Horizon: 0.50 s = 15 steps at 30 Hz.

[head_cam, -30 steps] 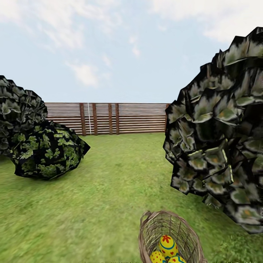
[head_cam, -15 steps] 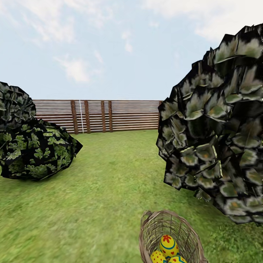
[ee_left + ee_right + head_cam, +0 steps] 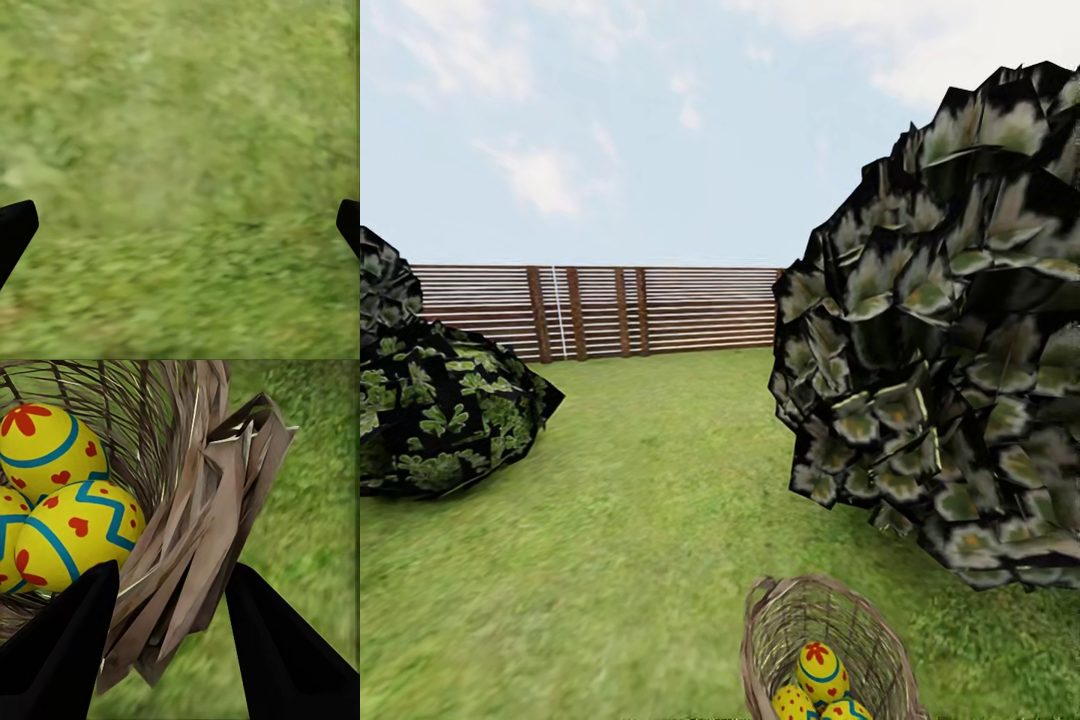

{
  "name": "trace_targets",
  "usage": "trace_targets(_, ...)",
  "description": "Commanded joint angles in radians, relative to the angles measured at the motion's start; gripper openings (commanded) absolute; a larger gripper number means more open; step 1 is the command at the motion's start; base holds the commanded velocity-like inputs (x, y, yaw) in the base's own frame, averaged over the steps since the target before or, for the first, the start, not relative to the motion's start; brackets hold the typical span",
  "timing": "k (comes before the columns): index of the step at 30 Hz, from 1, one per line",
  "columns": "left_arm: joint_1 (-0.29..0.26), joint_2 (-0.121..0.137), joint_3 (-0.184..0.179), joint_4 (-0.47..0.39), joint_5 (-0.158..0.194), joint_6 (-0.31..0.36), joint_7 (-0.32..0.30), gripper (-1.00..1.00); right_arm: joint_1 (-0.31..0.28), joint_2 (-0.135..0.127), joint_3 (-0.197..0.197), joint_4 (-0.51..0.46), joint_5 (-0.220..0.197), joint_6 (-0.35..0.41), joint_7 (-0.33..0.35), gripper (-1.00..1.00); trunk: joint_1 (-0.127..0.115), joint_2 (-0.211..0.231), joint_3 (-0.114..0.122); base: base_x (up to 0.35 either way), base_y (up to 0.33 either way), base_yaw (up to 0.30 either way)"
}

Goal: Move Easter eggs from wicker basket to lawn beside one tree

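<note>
While our right gripper (image 3: 171,641) pinches the wicker basket (image 3: 202,532) wall between its fingers, 3 Easter eggs (image 3: 71,536) sit just inside; our left gripper (image 3: 180,225) hangs wide open, empty, over lawn (image 3: 180,112).

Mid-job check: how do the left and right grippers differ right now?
The left gripper has its jaws spread wide over blurry green lawn with nothing between them; the right gripper has its jaws straddling the tan woven wicker basket's wall. The left has no task item close by; the right sits beside the yellow, blue-banded Easter eggs inside the basket. Both have black fingers.
</note>
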Motion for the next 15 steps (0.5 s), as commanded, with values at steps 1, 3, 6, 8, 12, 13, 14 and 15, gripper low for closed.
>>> trace_targets(1, 0.0, 0.0, 0.0, -0.002, 0.006, 0.004, 0.004, 1.0, -0.001, -0.001, 0.0, -0.001, -0.003, -0.003, -0.001, -1.0, 0.0, -0.001, -0.003, 0.0, 0.0, -0.148)
trace_targets(3, 0.0, 0.0, 0.0, -0.002, 0.006, 0.004, 0.004, 1.0, -0.001, -0.001, 0.0, -0.001, -0.003, -0.003, -0.001, -1.0, 0.0, -0.001, -0.005, 0.0, 0.0, -0.148)
trace_targets(6, 0.0, 0.0, 0.0, -0.002, 0.006, 0.004, 0.004, 1.0, -0.001, -0.001, 0.0, -0.001, -0.003, -0.003, -0.001, -1.0, 0.0, -0.001, -0.01, 0.0, 0.0, -0.153)
trace_targets(8, 0.0, 0.0, 0.0, -0.002, 0.006, 0.004, 0.004, 1.0, -0.001, -0.001, 0.0, -0.001, -0.003, -0.003, -0.001, -1.0, 0.0, -0.001, -0.012, 0.0, 0.0, -0.164)
trace_targets(12, 0.0, 0.001, 0.002, -0.002, 0.006, 0.004, 0.004, 1.0, -0.001, -0.002, 0.0, 0.0, -0.004, -0.012, -0.001, -1.0, 0.0, -0.001, -0.018, 0.0, 0.0, -0.169)
trace_targets(13, 0.0, 0.001, 0.002, -0.002, 0.006, 0.004, 0.004, 1.0, -0.001, -0.002, 0.0, 0.0, -0.004, -0.019, -0.001, -1.0, 0.0, -0.001, -0.019, 0.0, 0.0, -0.171)
trace_targets(14, 0.0, 0.001, 0.002, -0.002, 0.007, 0.004, 0.004, 1.0, -0.001, -0.002, 0.0, 0.0, -0.003, -0.028, -0.001, -1.0, 0.0, -0.001, -0.021, 0.0, 0.0, -0.172)
trace_targets(15, 0.0, 0.001, 0.003, -0.002, 0.007, 0.004, 0.004, 1.0, -0.001, -0.002, 0.0, 0.001, -0.003, -0.033, -0.001, -1.0, 0.0, -0.001, -0.022, 0.0, 0.0, -0.172)
